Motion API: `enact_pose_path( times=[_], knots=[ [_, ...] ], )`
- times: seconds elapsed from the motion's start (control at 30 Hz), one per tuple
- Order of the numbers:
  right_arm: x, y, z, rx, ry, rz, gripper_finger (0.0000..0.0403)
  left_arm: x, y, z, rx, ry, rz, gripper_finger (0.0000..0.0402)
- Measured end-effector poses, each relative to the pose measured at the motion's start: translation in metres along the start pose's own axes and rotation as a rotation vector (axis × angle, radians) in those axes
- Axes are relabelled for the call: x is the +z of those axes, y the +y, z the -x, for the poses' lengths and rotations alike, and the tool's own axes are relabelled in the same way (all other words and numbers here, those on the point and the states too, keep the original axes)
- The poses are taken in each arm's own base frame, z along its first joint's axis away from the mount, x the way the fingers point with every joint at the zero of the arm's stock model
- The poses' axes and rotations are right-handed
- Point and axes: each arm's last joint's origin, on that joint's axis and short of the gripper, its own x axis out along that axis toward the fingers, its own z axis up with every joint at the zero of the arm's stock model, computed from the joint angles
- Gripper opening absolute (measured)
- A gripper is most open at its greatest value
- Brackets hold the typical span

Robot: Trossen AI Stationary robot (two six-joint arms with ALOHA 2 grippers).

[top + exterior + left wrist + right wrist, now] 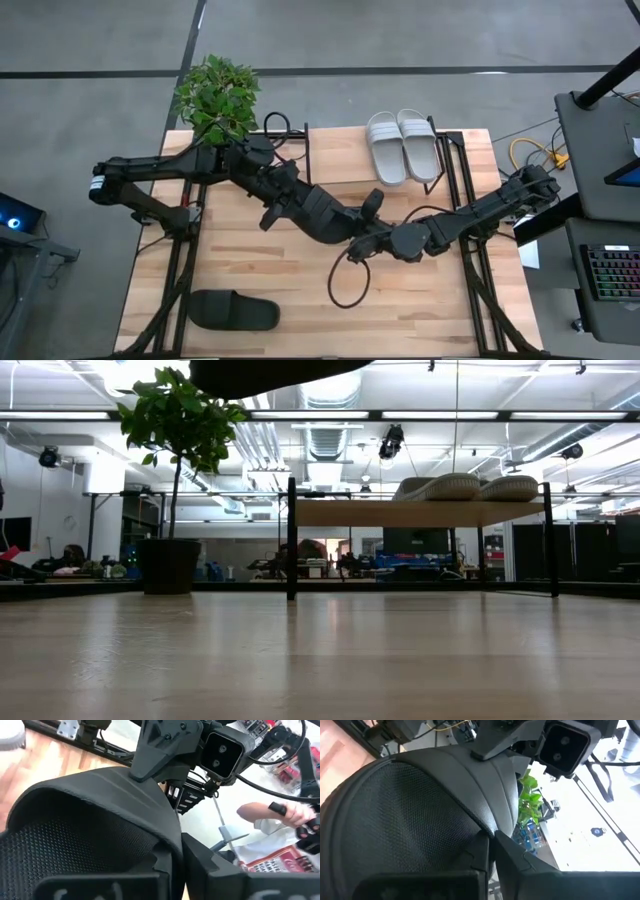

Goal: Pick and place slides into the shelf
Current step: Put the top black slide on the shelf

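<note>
On your wooden table [420, 320], the grey-white pair [402, 144] sits on the shelf [335, 158]. Both grippers, left [362, 212] and right [362, 246], seemingly pinch one black slide [85, 830] mid-table; another black slide [233, 311] lies near the front edge.

The room is bright from long ceiling lights [330, 415] above. The worktop [320, 660] shines softly, and its near part looks blurry. Close up, the black slide [90, 835] looks sharp, and the bright background behind it is washed out white.
</note>
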Motion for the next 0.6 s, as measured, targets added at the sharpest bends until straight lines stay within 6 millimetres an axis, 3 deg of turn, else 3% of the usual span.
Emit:
enact_pose_path(
  times=[0.37, 0.6],
  knots=[
    [-0.001, 0.0, 0.004, -0.065, 0.109, -0.011, 0.0009, 0.001, 0.001, 0.003, 0.069, -0.025, -0.131, 0.0122],
    [-0.004, 0.002, 0.005, -0.093, 0.184, 0.011, 0.0009, 0.003, -0.004, 0.017, 0.152, -0.081, -0.236, 0.0151]
  ],
)
